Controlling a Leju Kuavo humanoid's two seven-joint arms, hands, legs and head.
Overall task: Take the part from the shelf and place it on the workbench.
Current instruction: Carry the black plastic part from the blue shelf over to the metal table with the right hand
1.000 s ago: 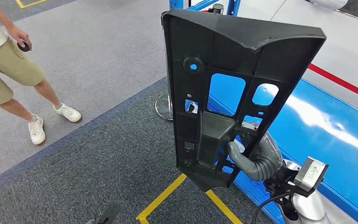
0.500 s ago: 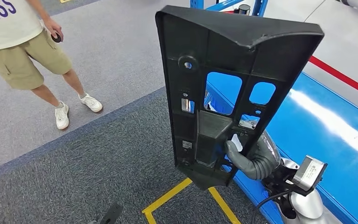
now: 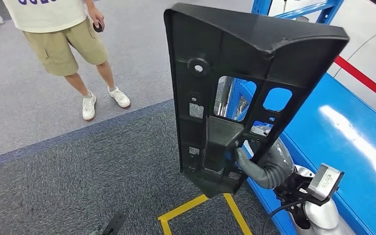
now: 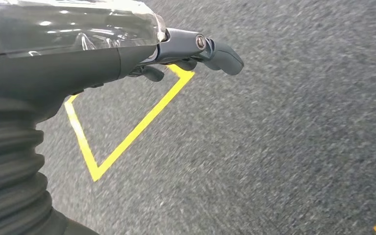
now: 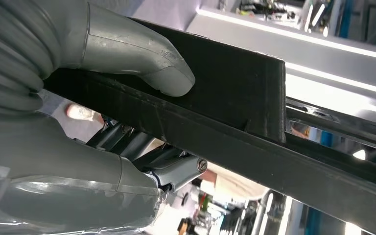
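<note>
The part (image 3: 240, 63) is a large black plastic panel with ribs and several cut-outs. It stands upright and takes up the middle of the head view. My right hand (image 3: 267, 166) grips it near its lower edge, with the grey thumb (image 5: 142, 54) pressed on the part's (image 5: 235, 88) flat face in the right wrist view. My left hand (image 4: 186, 49) hangs above the grey carpet, holding nothing, with its dark fingers apart.
A person (image 3: 66, 44) in beige shorts and white sneakers stands at the upper left, holding a small dark object. A glossy blue surface (image 3: 342, 147) runs along the right, with blue shelf posts (image 3: 323, 10) behind it. Yellow tape (image 3: 196, 208) marks the carpet below the part.
The whole picture has shifted, so the camera has turned; the person now sits further right and higher in the picture. The part stays in my right hand's grip.
</note>
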